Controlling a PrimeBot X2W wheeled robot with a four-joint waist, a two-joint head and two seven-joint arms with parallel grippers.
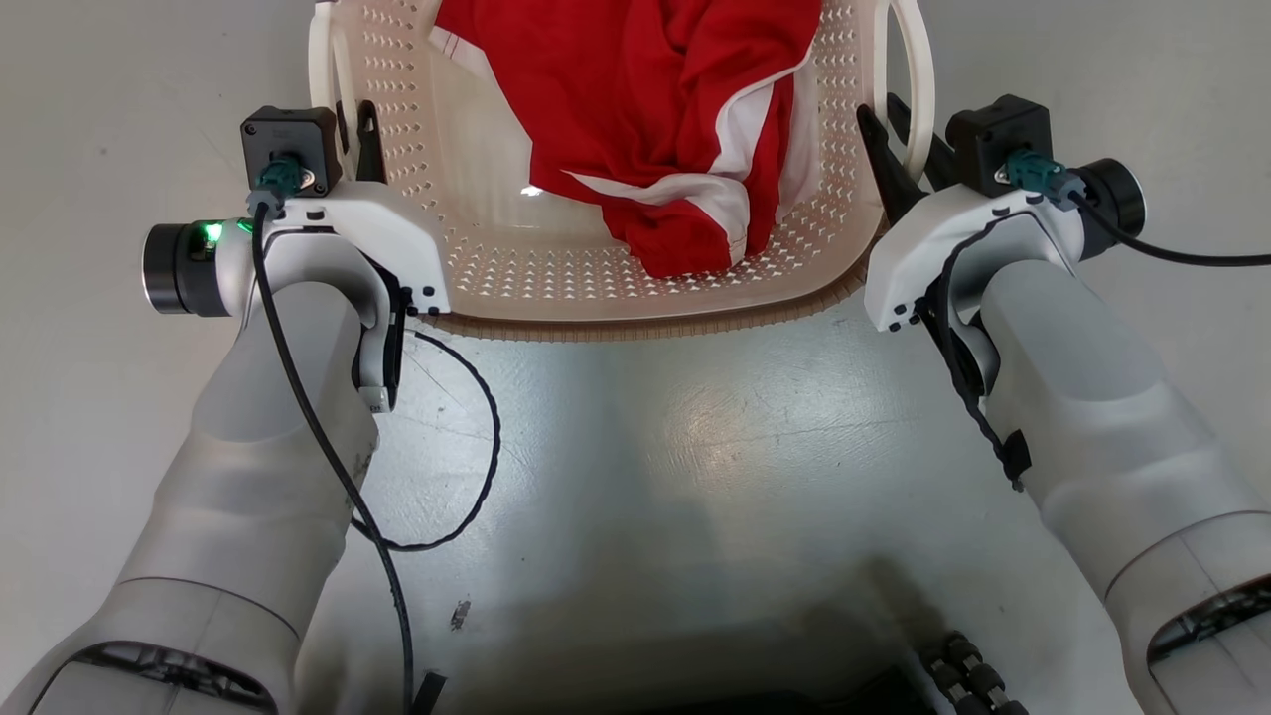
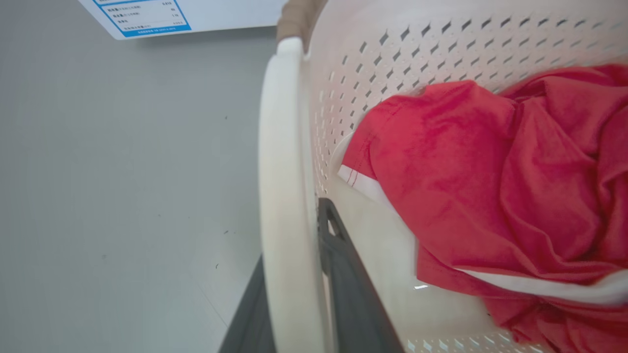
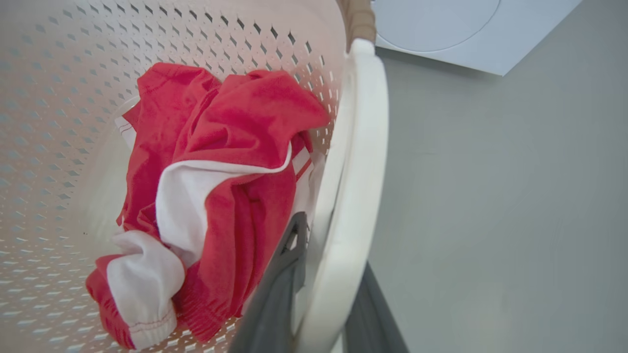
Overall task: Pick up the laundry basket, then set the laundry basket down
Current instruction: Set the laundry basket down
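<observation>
The laundry basket [image 1: 477,199] lies across the top centre of the head view, cream and perforated, with a brown rim [image 1: 645,328] along its near edge. A red and white garment [image 1: 645,99] is bunched inside it. My left gripper [image 1: 350,139] is at the basket's left side. In the left wrist view its two dark fingers [image 2: 343,274] hold the white loop handle [image 2: 279,147] between them. My right gripper [image 1: 899,139] is at the right side, and its fingers [image 3: 279,294] clamp the other handle [image 3: 363,147] the same way.
Grey floor [image 1: 645,447] surrounds the basket. A white washing machine [image 3: 441,29] stands just beyond it, with a printed label [image 2: 147,14] on its front. A loose black cable [image 1: 477,447] hangs by my left forearm. My dark base [image 1: 794,685] is at the bottom edge.
</observation>
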